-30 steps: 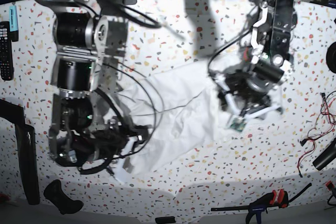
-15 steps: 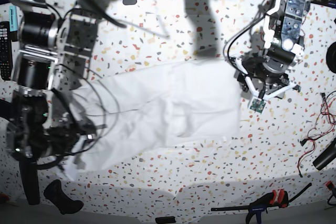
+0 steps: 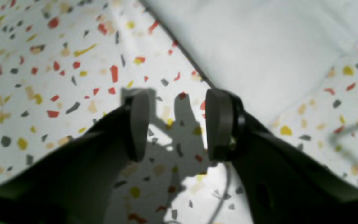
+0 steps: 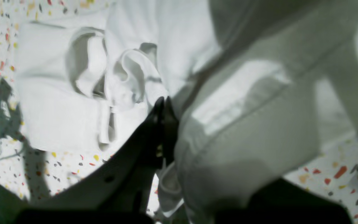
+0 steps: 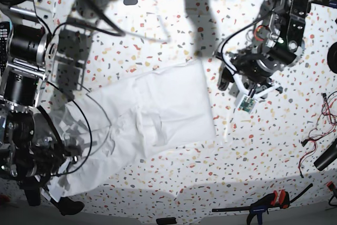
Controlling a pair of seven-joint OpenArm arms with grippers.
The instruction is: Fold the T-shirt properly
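The white T-shirt (image 5: 158, 109) lies spread and wrinkled across the speckled table, running from the middle down to the lower left. My right gripper (image 4: 163, 104) is shut on a bunched fold of the T-shirt (image 4: 244, 124), and cloth drapes over its right side. In the base view that arm stands at the left, over the shirt's lower-left end. My left gripper (image 3: 179, 124) hangs open over bare table with nothing between its fingers. The shirt's edge (image 3: 259, 46) lies just beyond its right finger. In the base view the left gripper (image 5: 227, 81) is just right of the shirt's right edge.
A black remote (image 5: 4, 46) lies at the left table edge. A black clamp (image 5: 268, 204) lies along the front edge, with red wires (image 5: 316, 140) and a black cylinder (image 5: 326, 157) at the far right. A dark object (image 5: 66, 205) sits at the front left.
The right arm has dragged the T-shirt left and toward the front, spreading it out. The left gripper, over the shirt's right edge before, now stands off the cloth.
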